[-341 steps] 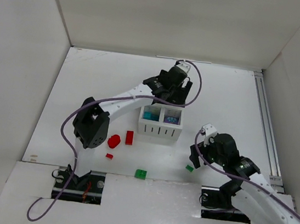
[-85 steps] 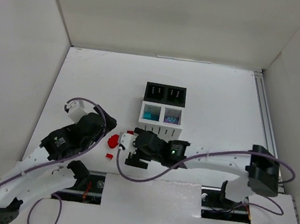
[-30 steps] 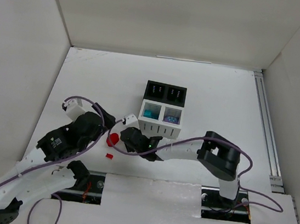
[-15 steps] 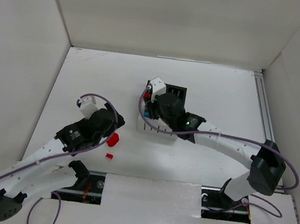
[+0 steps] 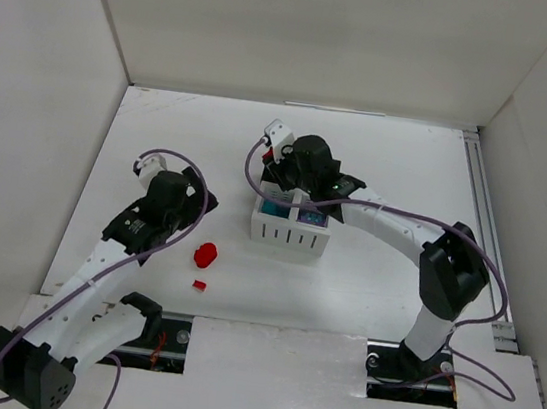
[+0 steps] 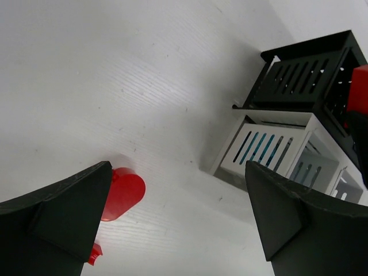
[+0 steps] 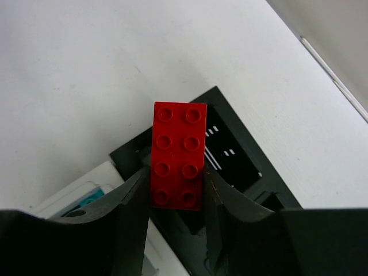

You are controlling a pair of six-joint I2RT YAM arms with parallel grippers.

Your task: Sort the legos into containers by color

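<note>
- Above the far side of the containers, my right gripper is pinched narrow on a red brick, held upright by its lower end with the studs facing the wrist camera. A black bin of the far pair lies open just beneath it.
- To the near left of the containers, my left gripper hangs with its jaws spread wide and nothing between them.
- Also to the near left of the containers, well apart from them, a red oval and a small red piece lie loose on the table. The oval sits just below my left fingers.
- Done, as far as shown: teal pieces rest in the near-left white bin. Purple pieces rest in the near-right white bin; the contents of the two black bins are hidden or too small to tell.
- Left, in my judgement: release the brick into the black bin, then collect the two loose red pieces. The task appears well past halfway.
</note>
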